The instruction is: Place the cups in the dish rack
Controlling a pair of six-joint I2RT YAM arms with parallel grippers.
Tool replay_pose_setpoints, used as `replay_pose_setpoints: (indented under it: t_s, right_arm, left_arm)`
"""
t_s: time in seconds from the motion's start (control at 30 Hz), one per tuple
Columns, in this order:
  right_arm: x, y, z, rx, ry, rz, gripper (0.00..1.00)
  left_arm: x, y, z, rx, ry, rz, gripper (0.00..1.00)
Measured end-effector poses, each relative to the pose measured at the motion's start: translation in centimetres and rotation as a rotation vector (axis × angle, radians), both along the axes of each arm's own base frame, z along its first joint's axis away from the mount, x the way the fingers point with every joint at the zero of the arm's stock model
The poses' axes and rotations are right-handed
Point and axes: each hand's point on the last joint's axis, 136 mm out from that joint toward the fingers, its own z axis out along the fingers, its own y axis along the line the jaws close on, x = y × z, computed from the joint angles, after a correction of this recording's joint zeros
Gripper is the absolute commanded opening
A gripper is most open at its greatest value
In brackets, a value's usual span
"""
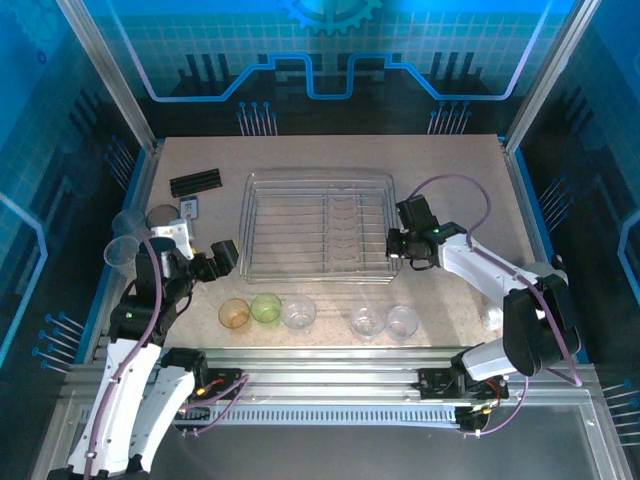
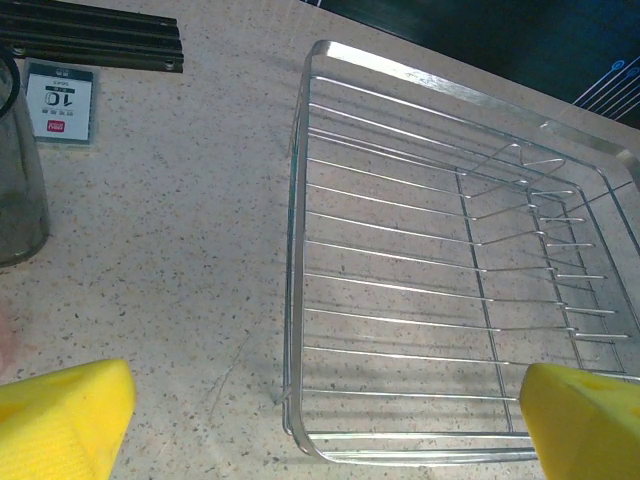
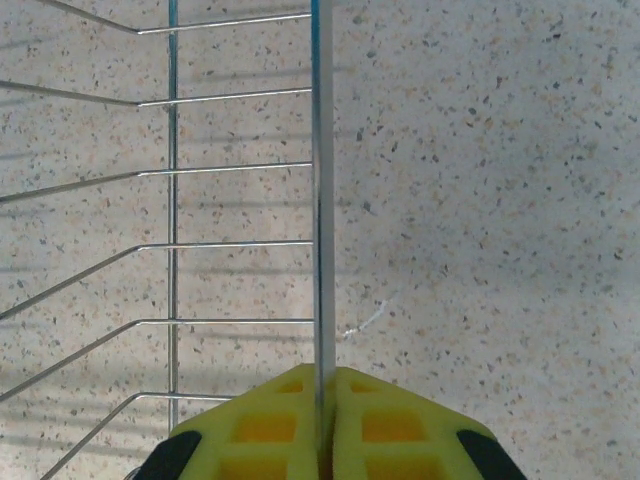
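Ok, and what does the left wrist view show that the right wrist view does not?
Left wrist view: the black bar, a card marked 10, a grey cup at the left edge, and the left gripper, open wide over the table.
Right wrist view: the right gripper, shut on the rim wire of the rack.
Both: the rack's wires and the speckled table under them.

A rectangular silver wire dish rack point(image 1: 290, 225) stands central. Five translucent plastic cups point(image 1: 298, 313) line its six o'clock; a black ridged bar point(image 1: 194, 183) lies at ten, a smoky grey tumbler point(image 1: 163, 215) at nine.
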Motion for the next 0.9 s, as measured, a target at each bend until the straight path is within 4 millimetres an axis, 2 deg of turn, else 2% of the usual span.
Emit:
replay_pose_setpoints:
  t_s: [0.2,0.33,0.5,0.63,0.73,0.9]
  right_arm:
    - [-1.5,0.0,-0.1,-0.006,0.008,-0.007,0.06]
    - [-2.5,-0.2,-0.1,-0.01,0.015,-0.01,0.15]
    - [-4.3,-0.8,-0.7,-0.034,0.074,-0.015,0.41]
    - [-5.3,-1.4,-0.4,-0.052,0.098,-0.01,0.57]
    - [-5.6,-1.6,0.9,-0.063,0.097,-0.004,0.63]
    - [-4.9,-1.8,5.0,-0.057,0.027,-0.01,0.66]
  left_arm:
    - [-0.1,-0.3,0.1,-0.012,-0.002,-0.01,0.99]
    - [-0.2,-0.4,0.3,-0.02,-0.008,-0.016,0.99]
    - [-0.3,-0.5,0.1,-0.02,-0.002,-0.018,0.99]
    - [-0.5,-0.2,-0.3,-0.009,0.019,-0.005,0.99]
    - [-0.7,0.3,-0.1,0.014,0.029,0.012,0.99]
    - [-0.7,0.8,1.2,0.055,0.036,0.025,0.99]
